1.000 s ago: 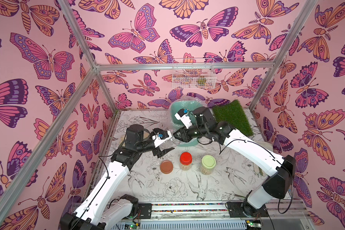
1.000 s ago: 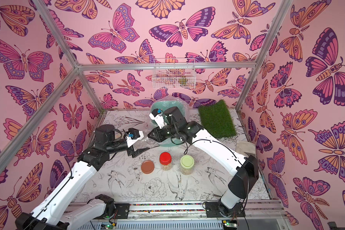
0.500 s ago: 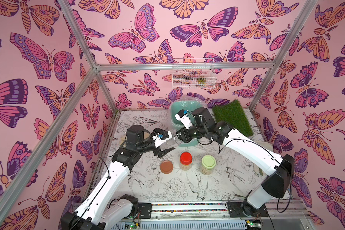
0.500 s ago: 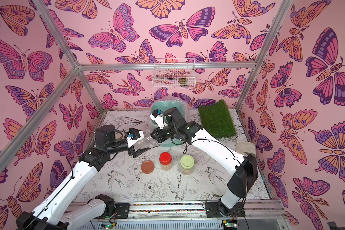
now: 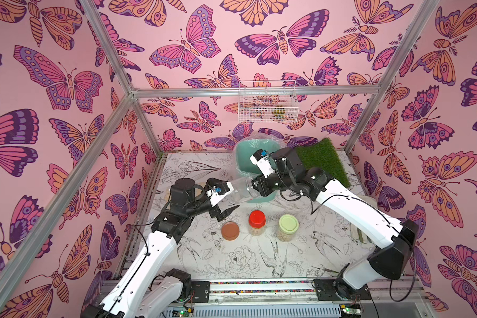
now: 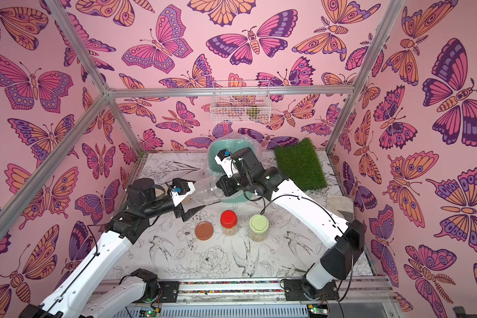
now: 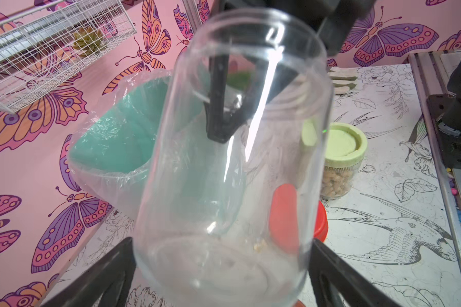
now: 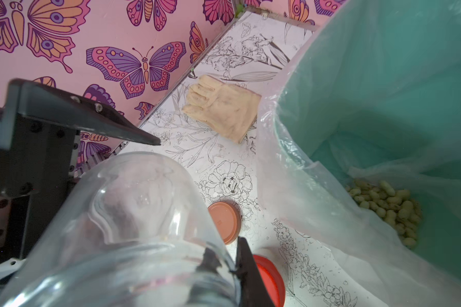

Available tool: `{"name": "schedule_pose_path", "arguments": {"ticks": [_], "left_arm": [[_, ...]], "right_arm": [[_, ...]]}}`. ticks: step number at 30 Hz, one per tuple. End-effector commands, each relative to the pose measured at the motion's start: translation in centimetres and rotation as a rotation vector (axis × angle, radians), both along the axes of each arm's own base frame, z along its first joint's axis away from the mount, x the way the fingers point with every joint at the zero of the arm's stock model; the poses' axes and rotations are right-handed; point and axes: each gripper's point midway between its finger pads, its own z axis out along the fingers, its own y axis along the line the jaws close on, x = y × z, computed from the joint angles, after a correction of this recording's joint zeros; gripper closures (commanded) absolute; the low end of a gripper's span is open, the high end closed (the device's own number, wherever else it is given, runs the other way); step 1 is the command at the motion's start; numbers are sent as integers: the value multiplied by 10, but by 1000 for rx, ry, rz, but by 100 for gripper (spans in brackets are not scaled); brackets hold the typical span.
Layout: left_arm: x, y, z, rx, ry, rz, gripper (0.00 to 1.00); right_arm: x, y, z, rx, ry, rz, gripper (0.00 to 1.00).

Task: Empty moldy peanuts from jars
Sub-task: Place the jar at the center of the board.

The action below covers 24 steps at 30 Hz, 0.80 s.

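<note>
An empty clear jar lies on its side in the air between both arms, in front of the bin. My right gripper is shut on its rim, one finger outside the wall and one inside. My left gripper stands open, its fingers flanking the jar's base with a little room on each side. The jar's brown lid lies flat on the table. The red-lidded jar and green-lidded jar stand shut with moldy peanuts inside.
The mint-green lined bin stands behind the arms with a heap of peanuts in it. A grass mat lies back right, a wire basket hangs on the back wall, and a beige glove lies by the left wall.
My left gripper has opened and let go of the jar's base. The right gripper has stayed closed on the rim, and the jar has moved a little to the right with it.
</note>
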Motion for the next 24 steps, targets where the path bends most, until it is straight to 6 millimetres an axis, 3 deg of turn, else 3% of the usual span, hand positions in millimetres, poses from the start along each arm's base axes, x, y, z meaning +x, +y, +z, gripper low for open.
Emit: {"name": "schedule_pose_path", "arguments": {"ticks": [1, 10, 15, 19, 24], "left_arm": [[-1, 11, -8, -10, 24, 62, 0], [27, 67, 2, -195, 6, 382, 0], [49, 103, 6, -290, 32, 587, 0], [62, 132, -3, -329, 95, 755, 0], [68, 148, -20, -312, 201, 831, 0]], "right_arm": [[1, -10, 31, 15, -104, -11, 100], [-10, -14, -10, -258, -155, 53, 100], [-9, 3, -35, -402, -195, 61, 100], [-9, 19, -54, -484, -203, 81, 100], [1, 40, -80, -563, -185, 94, 100]]}}
